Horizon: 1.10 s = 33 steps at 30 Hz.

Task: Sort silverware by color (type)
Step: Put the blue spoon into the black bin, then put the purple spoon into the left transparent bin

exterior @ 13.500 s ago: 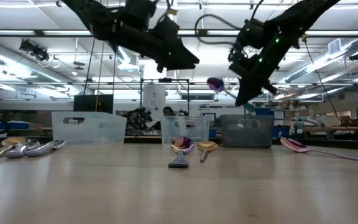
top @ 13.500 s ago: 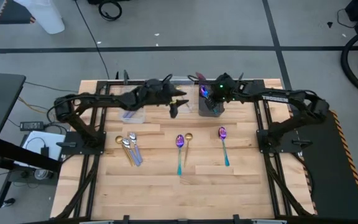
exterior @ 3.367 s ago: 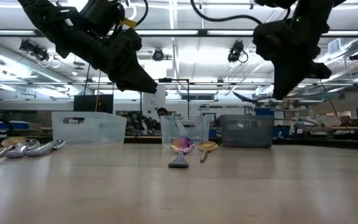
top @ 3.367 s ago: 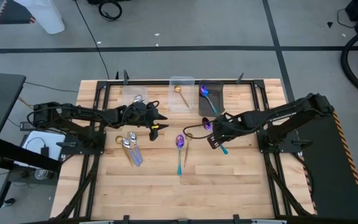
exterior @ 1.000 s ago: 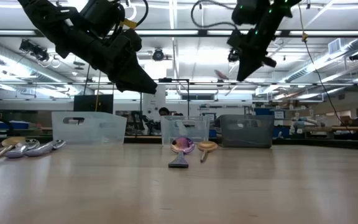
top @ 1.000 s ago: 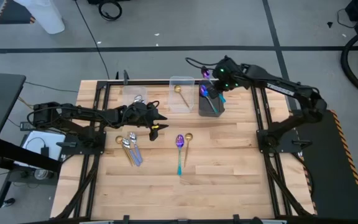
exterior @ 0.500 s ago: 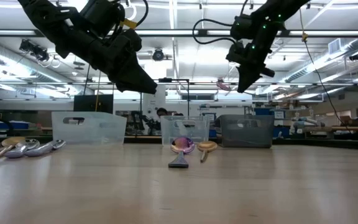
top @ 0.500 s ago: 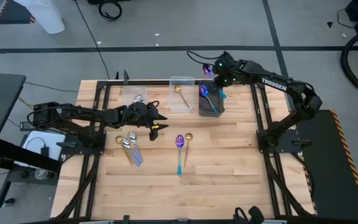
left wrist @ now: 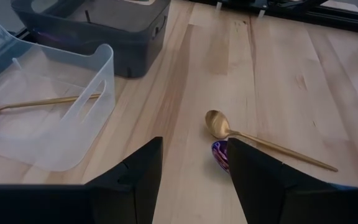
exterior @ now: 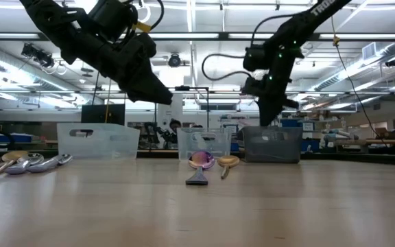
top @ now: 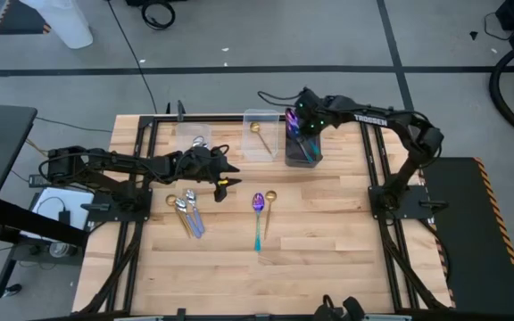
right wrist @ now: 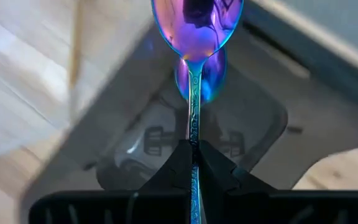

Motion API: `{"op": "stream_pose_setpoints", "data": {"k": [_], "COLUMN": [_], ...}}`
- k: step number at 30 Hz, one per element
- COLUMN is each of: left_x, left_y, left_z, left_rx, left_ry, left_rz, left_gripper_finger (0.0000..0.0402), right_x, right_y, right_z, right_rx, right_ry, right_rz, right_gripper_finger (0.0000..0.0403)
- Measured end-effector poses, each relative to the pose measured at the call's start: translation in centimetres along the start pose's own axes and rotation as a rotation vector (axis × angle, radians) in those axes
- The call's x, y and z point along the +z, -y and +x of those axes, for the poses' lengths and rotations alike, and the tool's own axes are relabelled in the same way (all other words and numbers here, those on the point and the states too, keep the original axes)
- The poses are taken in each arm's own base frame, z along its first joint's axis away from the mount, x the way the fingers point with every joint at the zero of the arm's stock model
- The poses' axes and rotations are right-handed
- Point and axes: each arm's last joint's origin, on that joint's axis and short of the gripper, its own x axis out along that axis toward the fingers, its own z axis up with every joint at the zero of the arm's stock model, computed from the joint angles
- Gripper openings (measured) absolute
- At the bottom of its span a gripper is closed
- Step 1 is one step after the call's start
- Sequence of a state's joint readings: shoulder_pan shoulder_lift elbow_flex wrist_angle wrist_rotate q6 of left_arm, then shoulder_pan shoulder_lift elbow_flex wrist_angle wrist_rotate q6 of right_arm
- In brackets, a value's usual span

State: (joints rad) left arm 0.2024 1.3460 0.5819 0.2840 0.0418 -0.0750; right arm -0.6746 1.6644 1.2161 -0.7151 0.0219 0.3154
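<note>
Wooden slatted table (top: pixel 328 259) on a grey floor, seen from above; workshop with ceiling lights behind, in the low view. Along the far edge, three bins in a row: clear bin (top: pixel 192 141) on the left with a silver spoon (top: pixel 198 141) inside, clear middle bin (top: pixel 260 136) with a gold spoon (top: pixel 258 132) inside, dark bin (top: pixel 302 147) on the right.

Right gripper (top: pixel 298 122) above the dark bin, fingers clamped on the teal handle of a purple-blue spoon (right wrist: pixel 195 31), bowl pointing away from the wrist, over the bin's floor. Second purple-blue bowl (right wrist: pixel 211 78) visible just behind it, lower in the bin.

Left gripper (top: pixel 224 176) raised above the table, near the front of the clear bins, fingers (left wrist: pixel 135 174) spread apart, nothing between them.

Near the table's centre, another purple-blue spoon (top: pixel 258 218) and a loose gold spoon (top: pixel 269 207) side by side, bowls toward the bins; bowls touching or nearly so in the left wrist view. Toward the left side, cluster of silver and gold spoons (top: pixel 186 210) lying close together.
</note>
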Motion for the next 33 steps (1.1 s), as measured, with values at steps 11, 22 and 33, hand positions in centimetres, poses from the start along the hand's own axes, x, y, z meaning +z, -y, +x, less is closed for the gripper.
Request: {"op": "stream_pose_setpoints", "data": {"k": [11, 22, 33], "left_x": [0.0, 0.0, 0.0], "left_y": [0.0, 0.0, 0.0], "left_z": [0.0, 0.0, 0.0], "left_rx": [0.000, 0.000, 0.000], "left_ry": [-0.004, -0.001, -0.001], "left_rz": [0.005, 0.000, -0.012], "left_gripper_finger": [0.0188, 0.0188, 0.0188], "right_x": [-2.9, -4.5, -3.7], "right_y": [1.0, 1.7, 1.6], "right_z": [3.0, 4.4, 4.1], "right_rx": [0.038, 0.049, 0.098], "right_ry": [-0.020, -0.045, -0.032], "right_rz": [0.092, 0.153, 0.153], "right_gripper_finger": [0.0015, 0.0056, 0.0132]}}
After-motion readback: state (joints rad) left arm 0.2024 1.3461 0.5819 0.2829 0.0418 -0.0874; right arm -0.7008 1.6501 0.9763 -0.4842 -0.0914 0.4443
